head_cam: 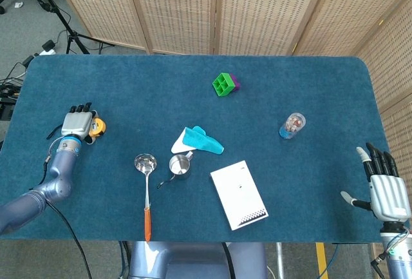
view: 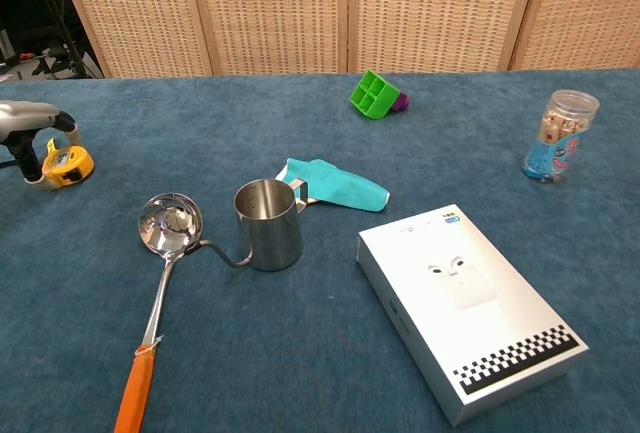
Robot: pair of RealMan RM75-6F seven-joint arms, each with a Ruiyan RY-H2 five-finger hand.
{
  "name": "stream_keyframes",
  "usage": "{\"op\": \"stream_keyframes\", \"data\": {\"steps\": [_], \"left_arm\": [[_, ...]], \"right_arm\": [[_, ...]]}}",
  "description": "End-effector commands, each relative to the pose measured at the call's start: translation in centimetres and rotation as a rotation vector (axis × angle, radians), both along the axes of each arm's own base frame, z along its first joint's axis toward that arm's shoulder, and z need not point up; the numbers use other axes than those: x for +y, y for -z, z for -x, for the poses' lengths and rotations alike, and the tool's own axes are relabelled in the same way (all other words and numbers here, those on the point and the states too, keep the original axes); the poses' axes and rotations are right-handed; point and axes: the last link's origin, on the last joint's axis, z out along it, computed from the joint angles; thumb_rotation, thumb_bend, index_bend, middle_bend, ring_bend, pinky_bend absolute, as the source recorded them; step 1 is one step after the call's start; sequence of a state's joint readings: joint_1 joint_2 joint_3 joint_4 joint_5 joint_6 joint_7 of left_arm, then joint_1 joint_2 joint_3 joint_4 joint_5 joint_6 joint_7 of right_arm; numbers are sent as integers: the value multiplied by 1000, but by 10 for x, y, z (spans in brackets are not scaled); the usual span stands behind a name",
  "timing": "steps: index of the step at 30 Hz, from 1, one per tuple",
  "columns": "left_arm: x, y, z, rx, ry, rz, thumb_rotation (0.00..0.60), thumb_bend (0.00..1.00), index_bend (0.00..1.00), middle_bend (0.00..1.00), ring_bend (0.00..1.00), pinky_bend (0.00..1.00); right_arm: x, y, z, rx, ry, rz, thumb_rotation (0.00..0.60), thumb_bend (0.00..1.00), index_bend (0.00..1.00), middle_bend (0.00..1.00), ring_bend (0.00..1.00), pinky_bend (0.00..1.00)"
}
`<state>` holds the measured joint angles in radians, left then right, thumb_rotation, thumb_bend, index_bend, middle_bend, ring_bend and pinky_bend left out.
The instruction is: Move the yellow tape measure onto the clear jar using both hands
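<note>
The yellow tape measure (head_cam: 97,127) (view: 68,163) lies on the blue table at the far left. My left hand (head_cam: 77,122) (view: 25,128) is right against it, palm down. In the chest view a fingertip sits behind the tape and another at its front left. Whether they squeeze it is unclear. The clear jar (head_cam: 293,125) (view: 558,136) stands upright at the right side, with small coloured items inside. My right hand (head_cam: 384,185) hovers at the table's right front corner, fingers spread and holding nothing, well apart from the jar.
A steel ladle with an orange handle (head_cam: 146,185) (view: 160,263), a small steel pitcher (view: 268,223), a teal cloth (view: 335,185) and a white box (head_cam: 239,194) (view: 468,303) fill the middle. A green block (head_cam: 223,84) sits at the back.
</note>
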<state>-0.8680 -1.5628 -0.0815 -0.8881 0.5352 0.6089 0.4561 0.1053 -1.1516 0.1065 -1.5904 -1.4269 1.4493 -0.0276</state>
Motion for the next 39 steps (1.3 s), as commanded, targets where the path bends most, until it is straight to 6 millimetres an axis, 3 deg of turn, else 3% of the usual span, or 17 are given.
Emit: {"op": "stream_keyframes", "data": {"steps": [1,10,19,32,39], "left_arm": [[0,1,0,-1,0,-5,600,320,379,0,0,0],[1,2,-4,-8,30,-43,600,386,589,0,0,0],[3,-5,-17,-35,73,-86,600,408,640,0,0,0],[5,-12,-60,-105,170,-125,600,431,709,0,0,0],[9,-8,-95,-150,226,-129,600,442,734,0,0,0]], "right_arm": [[0,0,0,0,0,0,600,105,0,0,0,0],[0,0,-1,-3,-4,3,600,105,0,0,0,0],[1,0,-1,-4,-7,-1,600,105,0,0,0,0],[0,-1,-1,-14,-8,-1,600,105,0,0,0,0],[-1,-4,2,-28,1,6,600,105,0,0,0,0]]}}
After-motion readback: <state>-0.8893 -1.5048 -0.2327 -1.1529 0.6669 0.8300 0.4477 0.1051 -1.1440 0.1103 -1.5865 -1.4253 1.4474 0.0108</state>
